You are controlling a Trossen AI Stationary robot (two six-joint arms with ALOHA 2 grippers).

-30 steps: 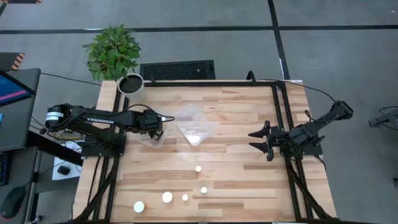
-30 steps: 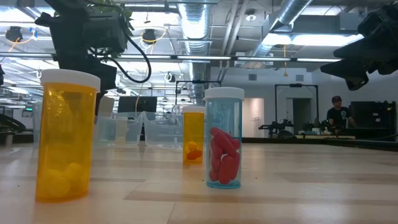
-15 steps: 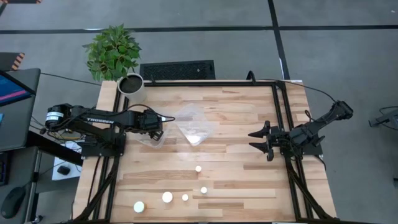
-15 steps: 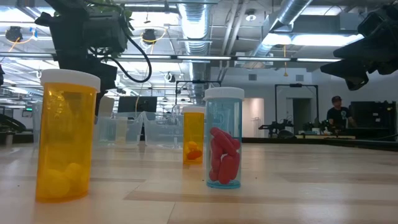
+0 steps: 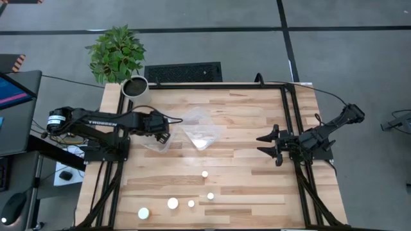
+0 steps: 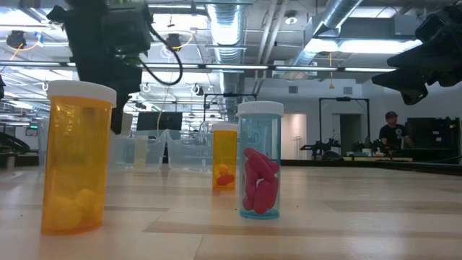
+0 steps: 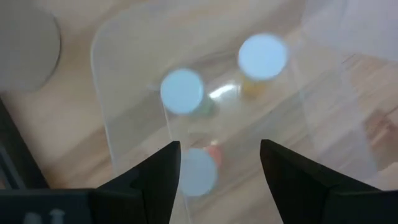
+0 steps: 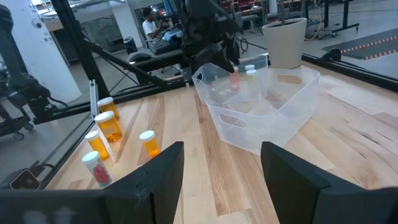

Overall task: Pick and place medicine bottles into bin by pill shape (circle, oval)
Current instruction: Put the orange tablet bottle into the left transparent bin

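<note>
My left gripper (image 7: pixel 219 155) hangs open, pointing steeply down over the left clear bin (image 5: pixel 156 142). In that bin, below the fingers, lie three white-capped medicine bottles (image 7: pixel 182 91), (image 7: pixel 263 56), (image 7: pixel 199 172); none is between the fingers. Several more bottles stand on their bases near the table's near edge (image 5: pixel 205 174), (image 5: pixel 173 203), (image 5: pixel 144 213). In the low view the nearest ones are an orange bottle (image 6: pixel 77 166) and a clear one with red pills (image 6: pixel 260 160). A second clear bin (image 5: pixel 203 133) stands beside the first. My right gripper (image 5: pixel 267 144) waits open at the table's right side.
A white plant pot (image 5: pixel 135 87) with a green plant stands at the far left corner. Bare wood lies between the bins and the standing bottles. A person (image 6: pixel 390 131) is in the room far behind the table.
My left gripper has risen slightly above the left bin, its fingers as far apart as before. The bottles and my right arm have kept still.
</note>
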